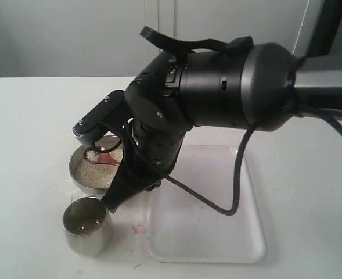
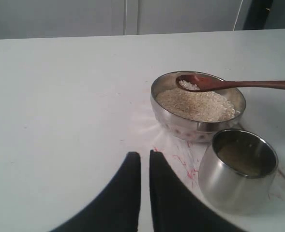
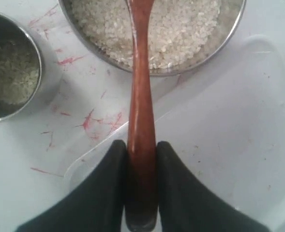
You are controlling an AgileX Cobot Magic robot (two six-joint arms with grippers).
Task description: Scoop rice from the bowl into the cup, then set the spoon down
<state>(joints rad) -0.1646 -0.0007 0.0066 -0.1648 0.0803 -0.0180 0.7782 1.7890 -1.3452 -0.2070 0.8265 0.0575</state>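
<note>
- Spoon (image 3: 141,96) handle is clamped at its end between the two dark fingers of the right end effector (image 3: 141,145); the slim handle runs straight out toward the bowl (image 2: 195,126).
- Its oval scoop is over the bowl near the rim, roughly level, with a small heap of grains in it. Whether it touches the grains below cannot be told.
- Rice (image 2: 200,105) lies as an off-white bed in the bowl, a little under the rim.
- Cup (image 2: 239,179) stands upright just beside the bowl, with a thin layer of grains on its bottom.
- Left end effector (image 2: 144,155) is closed on nothing, with only a thin slit between its fingers. It hangs over the bare desk (image 2: 60,96), apart from bowl and cup.
- Shallow white tray (image 1: 217,232) lies on the desk beside the bowl and cup, under the right arm.
- Red marks (image 3: 91,118) streak the desk between the cup, the bowl and the tray's corner.
</note>
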